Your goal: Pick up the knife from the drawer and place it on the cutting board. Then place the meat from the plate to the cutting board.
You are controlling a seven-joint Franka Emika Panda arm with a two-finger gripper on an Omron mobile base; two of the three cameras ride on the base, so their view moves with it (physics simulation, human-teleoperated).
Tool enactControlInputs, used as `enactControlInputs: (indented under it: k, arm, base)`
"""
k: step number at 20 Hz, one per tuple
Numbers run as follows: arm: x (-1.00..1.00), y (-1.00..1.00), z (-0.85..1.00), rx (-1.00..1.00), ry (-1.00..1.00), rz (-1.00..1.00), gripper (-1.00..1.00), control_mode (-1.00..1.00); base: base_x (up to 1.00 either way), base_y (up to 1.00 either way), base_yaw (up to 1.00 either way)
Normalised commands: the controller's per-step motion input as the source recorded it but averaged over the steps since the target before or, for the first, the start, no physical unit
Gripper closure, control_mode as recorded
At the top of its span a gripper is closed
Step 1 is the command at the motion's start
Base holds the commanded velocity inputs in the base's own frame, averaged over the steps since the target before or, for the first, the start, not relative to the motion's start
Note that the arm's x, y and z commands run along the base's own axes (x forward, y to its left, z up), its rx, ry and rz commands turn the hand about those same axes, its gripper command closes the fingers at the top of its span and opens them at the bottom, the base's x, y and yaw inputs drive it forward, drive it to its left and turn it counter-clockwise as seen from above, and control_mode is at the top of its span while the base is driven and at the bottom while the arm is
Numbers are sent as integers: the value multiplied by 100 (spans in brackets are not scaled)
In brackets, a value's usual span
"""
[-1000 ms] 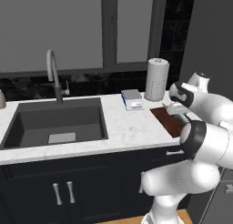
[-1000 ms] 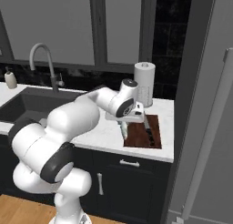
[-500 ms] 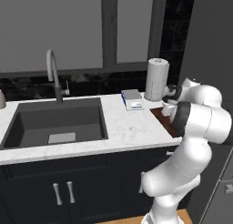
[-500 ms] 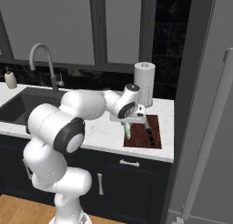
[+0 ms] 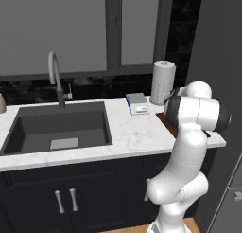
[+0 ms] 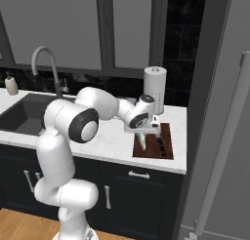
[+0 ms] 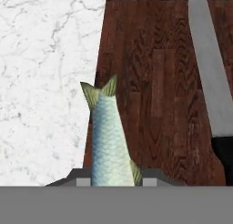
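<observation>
a: going left to right on the counter, what was there?

b: a soap bottle at the far left, then the sink with its curved tap, then bare white marble counter, then a small grey scale near the back, and a paper towel roll standing upright behind the right end.

a: and the cutting board?

b: the cutting board lay flat at the right end of the counter, close to the front edge. in the hand view its left edge ran beside the marble.

a: where was the knife?

b: the knife lay on the right part of the board, grey blade along the board's length and dark handle at the near end in the hand view.

a: the gripper?

b: it hung over the left part of the board, pointing down. the jaws were closed on a fish, the meat of the task, held between the fingertips with its forked tail pointing away from the hand. the fish hung over the board's left edge; i could not tell whether it touched the wood.

a: the drawer?

b: a black drawer front with a short silver handle sat under the board, shut.
</observation>
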Motion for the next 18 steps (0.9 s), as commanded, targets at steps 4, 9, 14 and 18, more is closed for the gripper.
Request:
enactControlInputs:
  k: [4,9,14,18]
  arm:
    - [21,-26,-30,0,0,6,100,-100]
    - [39,-8,-21,0,0,3,-100,-100]
    - [9,-1,8,-1,-1,0,-100,-100]
    - [-11,-2,34,-2,-4,0,-100,-100]
  base:
    - [0,0,0]
    - [0,0,0]
    - [0,0,0]
    - [0,0,0]
